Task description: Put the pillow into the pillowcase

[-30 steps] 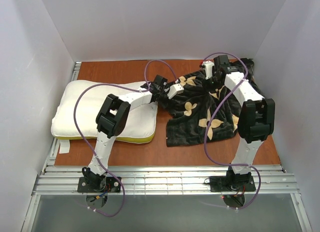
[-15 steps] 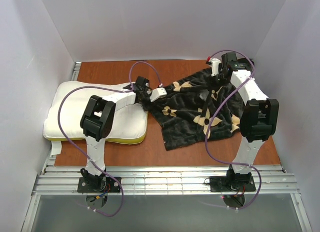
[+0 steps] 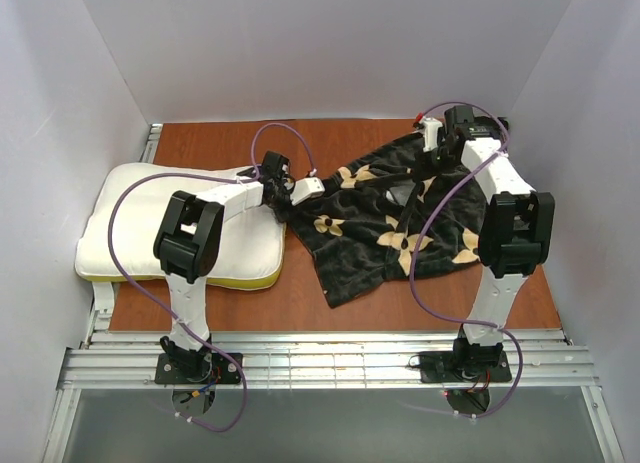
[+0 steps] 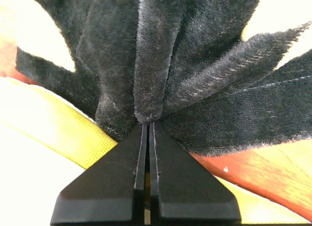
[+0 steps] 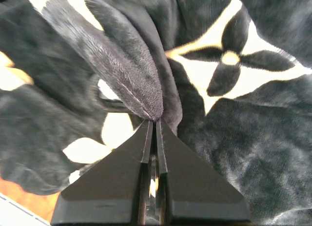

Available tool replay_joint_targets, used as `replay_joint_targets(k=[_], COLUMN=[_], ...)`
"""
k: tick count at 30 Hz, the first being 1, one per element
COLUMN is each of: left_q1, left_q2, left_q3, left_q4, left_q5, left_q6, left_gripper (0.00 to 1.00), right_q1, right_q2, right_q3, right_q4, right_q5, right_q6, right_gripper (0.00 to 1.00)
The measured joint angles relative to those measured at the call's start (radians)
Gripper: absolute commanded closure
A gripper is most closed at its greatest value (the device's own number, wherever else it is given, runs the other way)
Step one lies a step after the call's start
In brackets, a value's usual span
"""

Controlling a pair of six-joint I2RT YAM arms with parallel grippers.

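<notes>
One pillowcase [image 3: 385, 233] pinched, left hand [image 4: 147, 123], right hand [image 5: 154, 120]

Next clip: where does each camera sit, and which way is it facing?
Top external: above and behind the robot, looking down on the table, pillow and pillowcase; left arm and right arm show whole.
Left wrist: on the left arm, looking along the left gripper, shut on a pillowcase fold.
Right wrist: likewise, right gripper, another fold.
Shared: the pillowcase.
</notes>
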Motion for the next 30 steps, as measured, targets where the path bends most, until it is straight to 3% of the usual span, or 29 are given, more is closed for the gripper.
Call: replay_joint_targets(k=[2,4,5,6,12,16,19,23,29,30], left_q1=[0.006,0.014,0.02,0.027,0.121,0.216,0.336,0.488,0.484,0.478], left_q2=[0.003,0.013,0.021,0.034,0.026,-0.067,-0.117,-0.13,-0.114,-0.12], left_q3=[0.013,0.045,0.079,0.137,0.493,0.53,0.475,0.266,-0.044,-0.077], left_q4=[-0.023,-0.074,-0.132,-0.216,-0.481,-0.589,-0.647,-0.64,-0.534,-0.496], left_q5=[0.002,0.021,0.057,0.109,0.315,0.357,0.358,0.301,0.232,0.229], left_q6=[-0.006,-0.007,-0.01,-0.014,-0.005,0.095,0.211,0.372,0.513,0.523], left_gripper=[0.98,0.64,0.4,0.02,0.02,0.02,0.02,0.02,0.02,0.07], right_q1=[-0.01,-0.023,-0.029,-0.032,-0.028,-0.012,-0.001,0.008,0.013,0.014], right_q2=[-0.021,-0.061,-0.085,-0.109,-0.15,-0.124,-0.116,-0.116,-0.116,-0.116], right_q3=[0.019,0.029,0.032,0.032,-0.016,-0.09,-0.12,-0.135,-0.151,-0.152], right_q4=[0.0,0.004,0.005,0.009,0.043,0.041,0.039,0.041,0.043,0.043], right_q5=[-0.038,-0.077,-0.097,-0.115,-0.185,-0.198,-0.2,-0.2,-0.189,-0.185], right_q6=[0.014,0.029,0.035,0.04,0.053,0.055,0.054,0.053,0.053,0.053], right_gripper=[0.99,0.99,0.99,0.99,0.99,0.99,0.99,0.99,0.99,0.99])
